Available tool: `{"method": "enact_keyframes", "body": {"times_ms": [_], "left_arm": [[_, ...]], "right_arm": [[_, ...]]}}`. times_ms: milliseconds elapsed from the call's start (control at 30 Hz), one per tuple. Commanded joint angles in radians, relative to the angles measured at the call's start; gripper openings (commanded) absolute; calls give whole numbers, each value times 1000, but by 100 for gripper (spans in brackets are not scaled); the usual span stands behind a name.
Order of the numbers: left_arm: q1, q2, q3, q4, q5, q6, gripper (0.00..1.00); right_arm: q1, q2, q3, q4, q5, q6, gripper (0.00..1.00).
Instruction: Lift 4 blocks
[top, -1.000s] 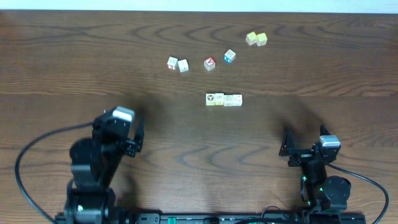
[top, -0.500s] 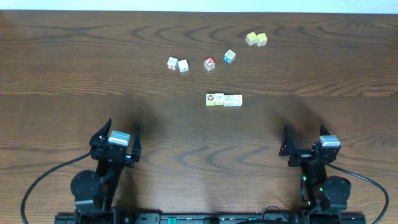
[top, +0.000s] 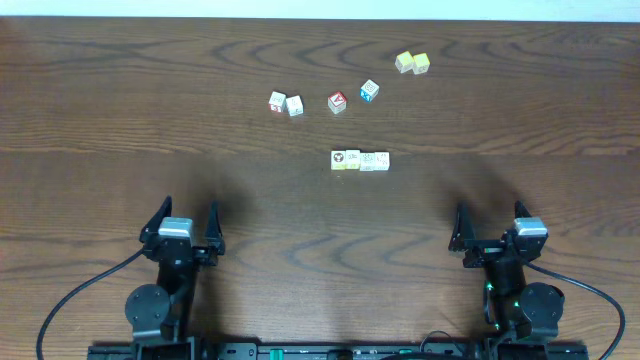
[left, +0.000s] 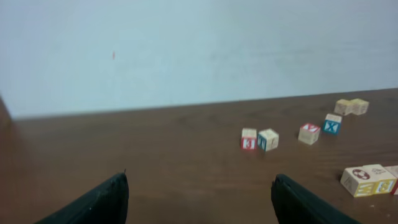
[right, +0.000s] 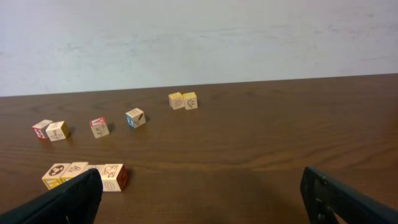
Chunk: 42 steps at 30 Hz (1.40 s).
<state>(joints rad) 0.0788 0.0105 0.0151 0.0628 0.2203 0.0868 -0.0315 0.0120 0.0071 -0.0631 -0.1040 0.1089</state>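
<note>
In the overhead view, the left gripper is in the lower left of the frame, over the dark wooden table. Its jaws are wide apart and there is nothing between them. In the upper middle, a little left of centre, a pair of pale cubes lie just beside each other. To the right of them is a red-faced cube. Below it, close to the centre of the frame, the four blocks lie in one short straight row, side by side and touching, flat on the table and well apart from both grippers. In the left wrist view this row is at the lower right edge and is partly cut off. In the right wrist view it is in the lower left, near one dark finger. Further right and higher in the overhead view is a blue-faced cube, turned a little. After it, two yellow cubes touch each other near the top edge. In the lower right, the right gripper also has its jaws wide apart and holds nothing.
</note>
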Motion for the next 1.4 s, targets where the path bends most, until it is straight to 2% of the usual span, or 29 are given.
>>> {"method": "enact_keyframes", "body": {"times_ms": [0,167,300,1367], "left_arm": [[5,-9,-11,-5,-89,-117,74],[5,-9,-11,-26,-148,-179,74],[5,-9,-11,-122,-188,-231,74],[5,-6,-11,-133,-195,-220,74]], "right_arm": [[7,-7,-2,-4,2,-13,99],[7,-7,-2,-4,2,-13,99],[7,-7,-2,-4,2,-13,99],[7,-7,-2,-4,2,-13,99]]}}
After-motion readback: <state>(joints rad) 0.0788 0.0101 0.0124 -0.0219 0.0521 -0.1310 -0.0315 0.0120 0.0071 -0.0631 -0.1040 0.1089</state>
